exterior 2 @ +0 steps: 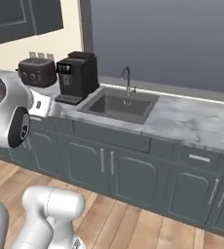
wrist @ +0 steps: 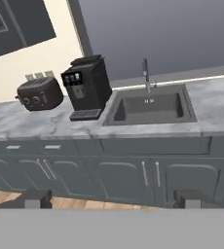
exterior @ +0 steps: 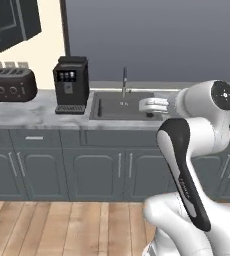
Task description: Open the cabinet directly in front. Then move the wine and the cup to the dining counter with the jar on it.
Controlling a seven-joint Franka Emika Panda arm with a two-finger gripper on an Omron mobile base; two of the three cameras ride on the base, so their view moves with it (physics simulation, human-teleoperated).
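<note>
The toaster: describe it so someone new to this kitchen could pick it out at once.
Start at the marble counter with the sink set in it. Left of the sink stands a tall black coffee machine, and left of that, against the cream wall, sits the toaster. It is the low, rounded dark box with slots on top and two round knobs on its front, much shorter than the coffee machine.

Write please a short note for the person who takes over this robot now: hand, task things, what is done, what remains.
Hand: open, holds nothing, raised in front of the counter, facing the sink.
Cabinet: upper left, above the toaster; whether its door is fully shut cannot be told.
Wine, cup, jar and dining counter: not located yet.
Done: whether the cabinet has been opened cannot be told.
Left: move wine and cup to the dining counter.
</note>
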